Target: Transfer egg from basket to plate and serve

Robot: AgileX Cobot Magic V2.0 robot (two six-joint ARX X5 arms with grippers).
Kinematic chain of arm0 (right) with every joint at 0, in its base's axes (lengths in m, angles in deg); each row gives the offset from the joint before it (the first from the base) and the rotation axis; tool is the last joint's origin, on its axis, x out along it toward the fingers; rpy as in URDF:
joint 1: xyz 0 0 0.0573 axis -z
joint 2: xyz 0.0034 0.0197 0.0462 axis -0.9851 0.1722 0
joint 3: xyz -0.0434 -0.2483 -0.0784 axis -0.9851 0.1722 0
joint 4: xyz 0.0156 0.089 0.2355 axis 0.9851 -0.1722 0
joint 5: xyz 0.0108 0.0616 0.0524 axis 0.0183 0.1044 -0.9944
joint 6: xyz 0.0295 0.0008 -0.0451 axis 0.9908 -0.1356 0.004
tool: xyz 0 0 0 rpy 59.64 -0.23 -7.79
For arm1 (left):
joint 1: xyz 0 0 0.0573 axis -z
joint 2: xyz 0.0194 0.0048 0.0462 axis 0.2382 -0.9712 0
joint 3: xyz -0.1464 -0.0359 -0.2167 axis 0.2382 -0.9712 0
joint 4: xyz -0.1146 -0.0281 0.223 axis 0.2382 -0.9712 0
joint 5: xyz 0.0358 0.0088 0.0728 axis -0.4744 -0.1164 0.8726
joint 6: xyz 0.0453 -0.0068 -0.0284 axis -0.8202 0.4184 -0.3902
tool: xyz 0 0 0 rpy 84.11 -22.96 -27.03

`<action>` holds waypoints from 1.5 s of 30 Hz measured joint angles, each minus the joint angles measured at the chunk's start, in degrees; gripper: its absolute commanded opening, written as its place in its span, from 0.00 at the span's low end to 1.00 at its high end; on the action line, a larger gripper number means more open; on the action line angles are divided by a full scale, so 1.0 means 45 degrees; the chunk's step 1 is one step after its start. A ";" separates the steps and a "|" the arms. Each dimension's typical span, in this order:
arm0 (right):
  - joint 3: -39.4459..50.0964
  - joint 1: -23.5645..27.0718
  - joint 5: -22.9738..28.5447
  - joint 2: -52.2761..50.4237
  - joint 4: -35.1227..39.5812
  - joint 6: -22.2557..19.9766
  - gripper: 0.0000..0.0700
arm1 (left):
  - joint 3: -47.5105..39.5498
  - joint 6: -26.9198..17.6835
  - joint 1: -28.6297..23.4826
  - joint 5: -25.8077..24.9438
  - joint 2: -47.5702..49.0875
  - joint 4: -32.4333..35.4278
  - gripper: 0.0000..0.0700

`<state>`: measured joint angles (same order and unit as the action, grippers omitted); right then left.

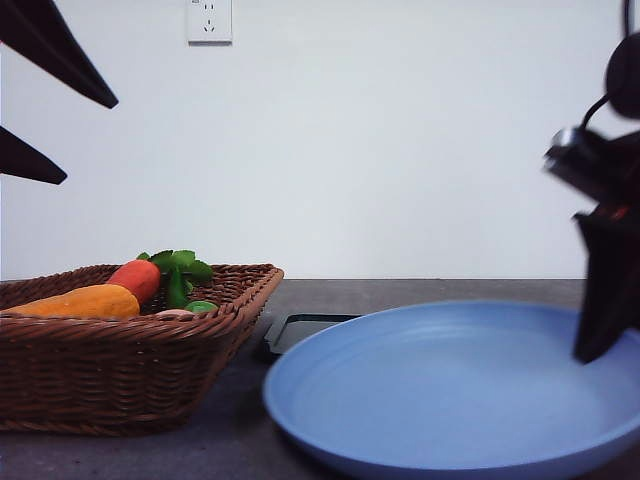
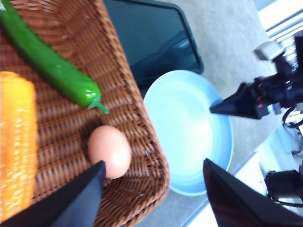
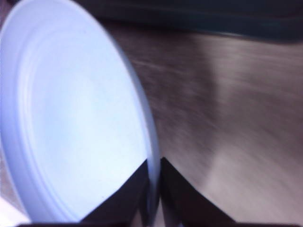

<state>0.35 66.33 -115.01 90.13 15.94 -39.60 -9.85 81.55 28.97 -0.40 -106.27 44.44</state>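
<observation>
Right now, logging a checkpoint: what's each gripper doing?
Left gripper: open, above the egg.
Right gripper: shut on the plate rim.

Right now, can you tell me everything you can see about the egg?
The egg is small, smooth and pinkish-brown, with no cracks showing. It lies on its side on the woven floor of the basket, near a corner, just beside the tip of a green pepper. The left gripper is open above it; one finger looks very close to it, though contact is unclear.

Green chili pepper (image 2: 52, 66), corn cob (image 2: 16, 142), carrot (image 1: 85, 301), perhaps a radish (image 1: 137, 278); black tray (image 2: 147, 40).
</observation>
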 measured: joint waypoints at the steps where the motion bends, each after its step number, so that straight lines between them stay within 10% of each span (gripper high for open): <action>1: 0.0000 0.0084 0.0087 -0.0360 -0.0288 -0.0006 0.00 | 0.0000 0.0000 0.0096 0.0028 -0.0012 0.0009 0.63; 17: 0.0005 0.1183 0.0732 -0.6162 -0.3024 -0.0050 0.00 | 0.1027 -0.0004 0.3113 0.3878 -0.3785 0.0041 0.63; 32: 0.0005 0.1311 0.0848 -0.7115 -0.3568 -0.0048 0.00 | 0.1282 -0.0190 0.3558 0.4082 -0.7079 0.1385 0.62; 45: 0.0005 0.1311 0.0848 -0.7115 -0.3652 -0.0050 0.00 | 0.1350 -0.0646 0.3568 0.4514 -0.7304 0.1496 0.36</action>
<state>0.37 72.22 -111.20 58.11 -0.49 -39.83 -3.78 78.64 45.02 19.91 -139.14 51.18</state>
